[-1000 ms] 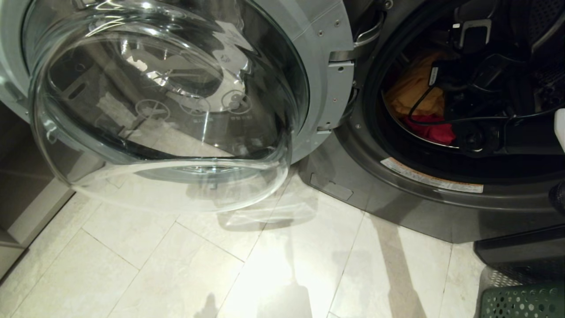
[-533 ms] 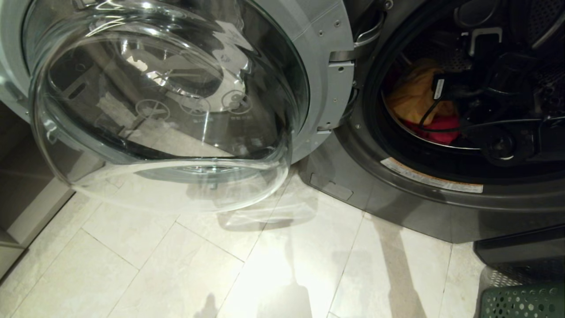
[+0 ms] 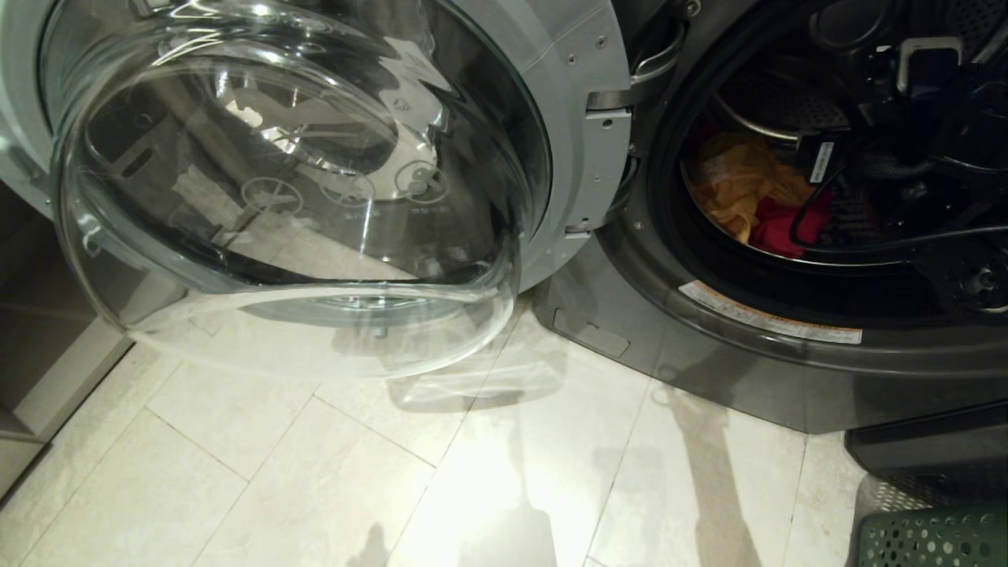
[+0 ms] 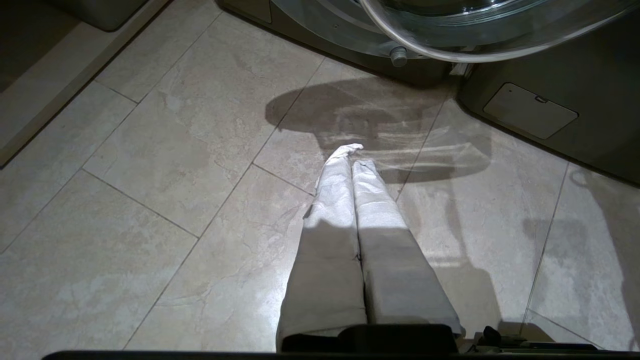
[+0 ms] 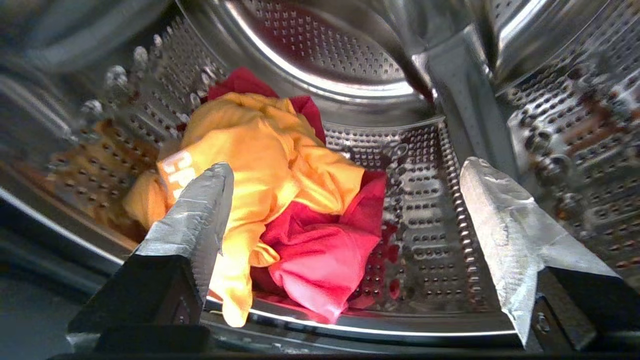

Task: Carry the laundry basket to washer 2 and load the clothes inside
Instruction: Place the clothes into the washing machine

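Right tool [image 5: 345, 210] spread wide and empty, hanging at the mouth of washer 2 [image 3: 787, 346] above the crumpled yellow-orange garment [image 5: 260, 165] and pink-red garment [image 5: 320, 255], both limp on the perforated steel drum [image 5: 430, 210]. Soft cloth lying inside the drum at its front lip. Left tool [image 4: 356, 165] pressed together over pale floor tiles [image 4: 150, 150]. Perforated green laundry basket [image 3: 929, 539] beside the machine.
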Robot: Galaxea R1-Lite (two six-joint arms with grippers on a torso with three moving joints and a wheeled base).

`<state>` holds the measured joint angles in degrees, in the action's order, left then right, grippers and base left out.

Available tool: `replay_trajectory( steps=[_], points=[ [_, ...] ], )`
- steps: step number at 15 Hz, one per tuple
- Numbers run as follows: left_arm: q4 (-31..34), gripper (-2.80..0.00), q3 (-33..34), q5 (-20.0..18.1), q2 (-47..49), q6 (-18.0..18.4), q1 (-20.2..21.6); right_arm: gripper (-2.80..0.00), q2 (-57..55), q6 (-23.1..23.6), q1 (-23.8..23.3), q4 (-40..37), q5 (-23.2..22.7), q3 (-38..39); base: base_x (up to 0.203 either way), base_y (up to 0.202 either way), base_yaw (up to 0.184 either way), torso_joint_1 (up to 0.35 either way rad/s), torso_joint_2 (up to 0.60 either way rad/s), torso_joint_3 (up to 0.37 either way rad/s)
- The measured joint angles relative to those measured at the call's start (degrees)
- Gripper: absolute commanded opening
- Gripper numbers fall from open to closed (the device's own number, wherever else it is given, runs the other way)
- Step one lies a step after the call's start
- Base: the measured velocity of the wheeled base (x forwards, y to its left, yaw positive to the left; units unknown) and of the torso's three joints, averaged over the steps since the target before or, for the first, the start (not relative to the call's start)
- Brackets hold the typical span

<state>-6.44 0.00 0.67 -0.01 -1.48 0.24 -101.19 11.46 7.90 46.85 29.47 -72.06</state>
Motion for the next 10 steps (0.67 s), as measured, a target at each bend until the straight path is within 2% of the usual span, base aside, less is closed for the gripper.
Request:
replay_trajectory(
  steps=[5, 10],
  points=[
    [0.0, -2.8, 0.0, 0.0, 0.0, 0.0, 0.0, 0.0, 9.7, 0.1, 0.8, -8.6, -2.2, 11.1, 0.0, 0.0, 0.0, 0.0, 0.0, 0.0],
    [0.0, -2.8, 0.0, 0.0, 0.0, 0.0, 0.0, 0.0, 25.0, 0.2, 0.9, -17.1, -4.3, 28.7, 0.0, 0.0, 0.0, 0.0, 0.0, 0.0]
  ],
)
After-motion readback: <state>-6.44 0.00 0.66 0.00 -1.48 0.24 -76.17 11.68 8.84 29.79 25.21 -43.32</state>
